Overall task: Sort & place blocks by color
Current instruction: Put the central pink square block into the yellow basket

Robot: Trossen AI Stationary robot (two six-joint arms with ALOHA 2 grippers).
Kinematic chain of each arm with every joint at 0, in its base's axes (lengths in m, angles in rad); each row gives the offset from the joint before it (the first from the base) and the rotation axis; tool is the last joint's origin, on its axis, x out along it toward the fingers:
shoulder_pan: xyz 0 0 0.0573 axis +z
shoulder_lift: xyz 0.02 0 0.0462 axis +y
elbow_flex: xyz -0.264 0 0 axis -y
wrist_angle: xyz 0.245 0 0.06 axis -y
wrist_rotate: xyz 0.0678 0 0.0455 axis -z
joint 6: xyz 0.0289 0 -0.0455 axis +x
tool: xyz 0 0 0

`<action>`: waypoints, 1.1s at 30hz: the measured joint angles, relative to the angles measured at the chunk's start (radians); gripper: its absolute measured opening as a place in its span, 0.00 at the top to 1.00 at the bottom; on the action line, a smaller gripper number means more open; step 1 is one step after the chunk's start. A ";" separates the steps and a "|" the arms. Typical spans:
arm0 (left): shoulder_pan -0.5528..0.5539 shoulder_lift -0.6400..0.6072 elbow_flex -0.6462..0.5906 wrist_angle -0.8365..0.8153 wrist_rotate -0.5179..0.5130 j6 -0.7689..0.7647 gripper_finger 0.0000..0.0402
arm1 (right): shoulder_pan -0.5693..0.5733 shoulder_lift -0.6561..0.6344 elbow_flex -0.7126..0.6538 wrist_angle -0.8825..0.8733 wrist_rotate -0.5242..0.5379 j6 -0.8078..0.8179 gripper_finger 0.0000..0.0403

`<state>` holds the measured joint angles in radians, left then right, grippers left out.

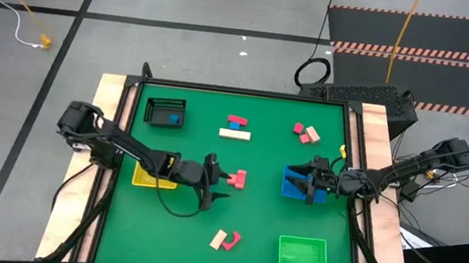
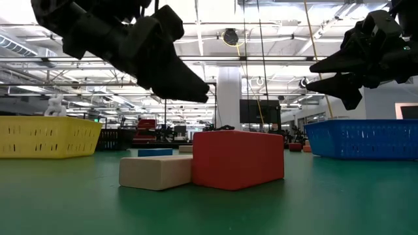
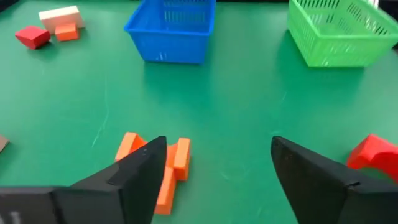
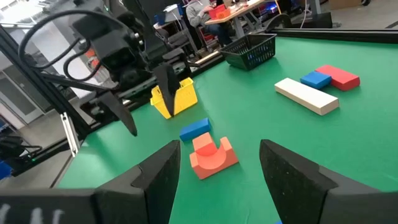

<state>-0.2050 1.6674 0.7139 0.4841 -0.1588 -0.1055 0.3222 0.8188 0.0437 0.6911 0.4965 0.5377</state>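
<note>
A pink-orange arch block (image 1: 239,180) (image 4: 211,155) lies on the green table (image 1: 260,214) with a small blue block (image 4: 194,129) beside it. My left gripper (image 1: 224,185) (image 3: 217,149) hangs open above the table just near of them. In the left wrist view one finger (image 3: 134,174) covers part of the arch block (image 3: 174,165), and nothing is between the fingers. My right gripper (image 1: 310,183) (image 4: 217,171) waits open over the blue tray (image 1: 292,187). Other blocks lie flat on the table: red, blue and tan ones (image 1: 235,127), pink ones (image 1: 306,133), and a tan-and-red pair (image 1: 224,239).
A black tray (image 1: 166,112) holding a blue block stands at the far left. A yellow tray (image 1: 148,177) lies under my left arm, and a green tray (image 1: 303,255) sits near right. Bare green table lies between the arch block and the blue tray.
</note>
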 joint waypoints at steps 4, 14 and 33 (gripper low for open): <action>0.008 0.018 0.000 -0.012 -0.005 0.052 0.18 | 0.000 0.000 0.000 0.000 0.000 0.000 0.47; 0.077 0.017 0.000 -0.093 -0.026 0.184 0.15 | 0.000 0.000 0.000 0.000 0.000 0.000 0.47; 0.106 0.165 0.000 0.022 0.028 0.154 0.15 | 0.000 0.000 0.000 0.000 0.000 0.000 0.47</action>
<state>-0.0986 1.8319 0.7137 0.5058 -0.1310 0.0482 0.3225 0.8190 0.0437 0.6910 0.4965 0.5377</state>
